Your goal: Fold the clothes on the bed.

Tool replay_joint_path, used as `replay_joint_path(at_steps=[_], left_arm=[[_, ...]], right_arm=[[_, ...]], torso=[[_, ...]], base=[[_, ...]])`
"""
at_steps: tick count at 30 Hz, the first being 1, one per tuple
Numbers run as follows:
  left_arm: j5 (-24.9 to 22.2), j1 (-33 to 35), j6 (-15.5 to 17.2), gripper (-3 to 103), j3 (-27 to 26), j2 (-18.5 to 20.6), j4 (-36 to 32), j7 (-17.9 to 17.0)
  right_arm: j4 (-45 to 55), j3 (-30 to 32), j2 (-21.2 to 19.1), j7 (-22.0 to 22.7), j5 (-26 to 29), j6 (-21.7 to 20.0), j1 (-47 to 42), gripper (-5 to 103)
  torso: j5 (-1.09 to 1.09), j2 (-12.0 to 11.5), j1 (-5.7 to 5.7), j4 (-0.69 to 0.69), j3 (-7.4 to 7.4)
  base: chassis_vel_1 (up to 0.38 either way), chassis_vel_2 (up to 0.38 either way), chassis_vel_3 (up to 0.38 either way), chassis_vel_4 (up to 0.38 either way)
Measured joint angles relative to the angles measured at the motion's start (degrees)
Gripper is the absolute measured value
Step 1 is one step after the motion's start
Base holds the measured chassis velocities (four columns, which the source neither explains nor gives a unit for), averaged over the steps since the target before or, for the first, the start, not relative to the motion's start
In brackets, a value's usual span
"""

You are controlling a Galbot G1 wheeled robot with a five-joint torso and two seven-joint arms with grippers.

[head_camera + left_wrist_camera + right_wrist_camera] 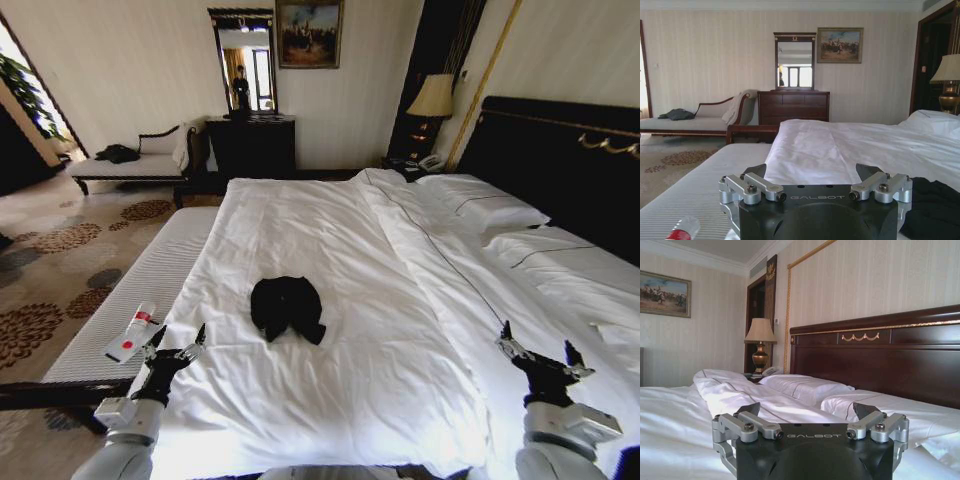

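Black top (287,307) lies bunched mid-bed (330,230). Left end effector (176,352) at 7 o'clock, right end effector (540,355) at 4 o'clock, both spread, empty. Approach step; next calls for reaching the garment's edges.

Both arms reach forward from the low corners of the head view, wrists level. The left gripper (177,342) has its 2 dark fingers (754,171) spread wide apart, nothing between them. The right gripper (538,344) matches it, its 2 fingers (866,410) likewise held wide with nothing between them. The 2 grippers are well apart.
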Motion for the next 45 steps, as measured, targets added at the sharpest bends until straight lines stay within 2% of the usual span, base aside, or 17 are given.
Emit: replay_joint_path(at_steps=[11, 14, 20, 23, 26, 29, 32, 34, 35, 38, 39, 40, 43, 44, 45], left_arm=[[0.43, 0.22, -0.17, 100, 0.33, -0.40, -0.07, -0.16], [0.77, -0.05, 0.03, 100, 0.90, -0.54, -0.10, -0.13], [1.29, -0.70, 0.70, 100, 1.93, -0.04, -0.07, -0.14], [1.45, -2.07, 2.09, 100, 3.20, 1.56, 0.33, -0.67], [1.44, -3.17, 2.91, 100, 3.96, 2.34, 0.58, -1.09], [0.45, -6.01, 4.33, 100, 5.68, 3.85, 1.07, -2.32], [-5.23, -9.00, 7.56, 100, 7.21, 6.28, 0.35, -3.86], [-5.72, -9.51, 7.89, 100, 7.49, 6.82, 0.44, -3.95], [-6.50, -10.91, 8.82, 100, 8.44, 8.70, 1.48, -4.14], [-7.85, -13.12, 10.20, 100, 9.97, 11.19, 3.53, -4.61], [-9.89, -15.75, 11.47, 100, 12.44, 13.31, 5.43, -5.47], [-9.89, -15.75, 11.47, 100, 12.44, 13.31, 5.43, -5.47], [-13.95, -25.38, 12.20, 100, 19.58, 18.11, 9.81, -6.83], [-13.95, -25.38, 12.20, 100, 19.58, 18.11, 9.81, -6.83], [-15.97, -29.84, 12.18, 100, 22.53, 19.95, 11.44, -7.11]], right_arm=[[-0.09, 0.01, 0.21, -1.54, 1.74, 2.06, -1.13, 100], [1.13, -1.18, 0.06, -2.65, 6.80, 0.72, -2.77, 100], [1.43, -2.27, -0.55, -3.29, 8.49, -1.13, -3.13, 100], [2.05, -3.08, -1.29, -3.52, 11.87, -2.83, -3.14, 100], [2.19, -3.20, -1.52, -3.52, 12.54, -3.32, -3.05, 100], [1.72, -3.20, -1.80, -3.48, 11.76, -3.39, -2.71, 100], [1.39, -3.12, -1.66, -3.34, 9.52, -2.07, -2.64, 100], [1.35, -3.08, -1.63, -3.34, 9.17, -1.71, -2.66, 100], [1.33, -2.96, -1.60, -3.33, 8.65, -0.97, -2.77, 100], [1.27, -3.03, -1.86, -3.26, 8.38, -0.65, -2.70, 100], [1.21, -3.04, -2.06, -3.29, 8.11, -0.42, -2.81, 100], [1.21, -3.04, -2.06, -3.29, 8.11, -0.42, -2.81, 100], [1.13, -2.87, -2.11, -3.29, 7.93, -0.21, -3.25, 100], [1.13, -2.87, -2.11, -3.29, 7.93, -0.21, -3.25, 100], [1.12, -2.81, -2.10, -3.30, 7.92, -0.20, -3.32, 100]], torso=[[-0.05, 0.01, 0.00, 0.01, -0.01], [0.06, 0.00, 0.00, 0.01, 0.00], [0.02, 0.00, 0.00, -0.01, 0.00], [-0.02, 0.00, 0.00, 0.01, 0.00], [-0.03, 0.01, -0.01, 0.00, 0.00], [-0.03, 0.01, 0.00, 0.00, 0.00], [0.01, 0.00, 0.00, -0.01, 0.01], [0.01, 0.00, 0.01, -0.01, 0.01], [0.01, 0.00, 0.01, -0.01, 0.01], [0.01, 0.00, 0.00, 0.01, 0.01], [0.00, 0.00, 0.00, 0.05, 0.00], [0.00, 0.00, 0.00, 0.05, 0.00], [-0.04, 0.00, 0.00, -0.02, 0.00], [-0.04, 0.00, 0.00, -0.02, 0.00], [-0.04, 0.00, 0.00, -0.05, 0.00]], base=[[0.161, 0.173, -0.166, -0.159], [0.000, 0.000, 0.000, 0.000], [-0.057, -0.037, 0.040, 0.003], [0.000, 0.019, 0.013, -0.006], [-0.003, 0.038, 0.028, -0.015], [-0.021, 0.043, 0.006, -0.035], [-0.010, 0.005, 0.012, -0.017], [0.000, 0.000, 0.000, 0.000], [0.000, 0.000, 0.000, 0.000], [0.000, 0.000, 0.000, 0.000], [0.000, 0.000, 0.000, 0.000], [0.000, 0.000, 0.000, 0.000], [0.000, 0.000, 0.000, 0.000], [0.000, 0.000, 0.000, 0.000], [0.000, 0.000, 0.000, 0.000]])
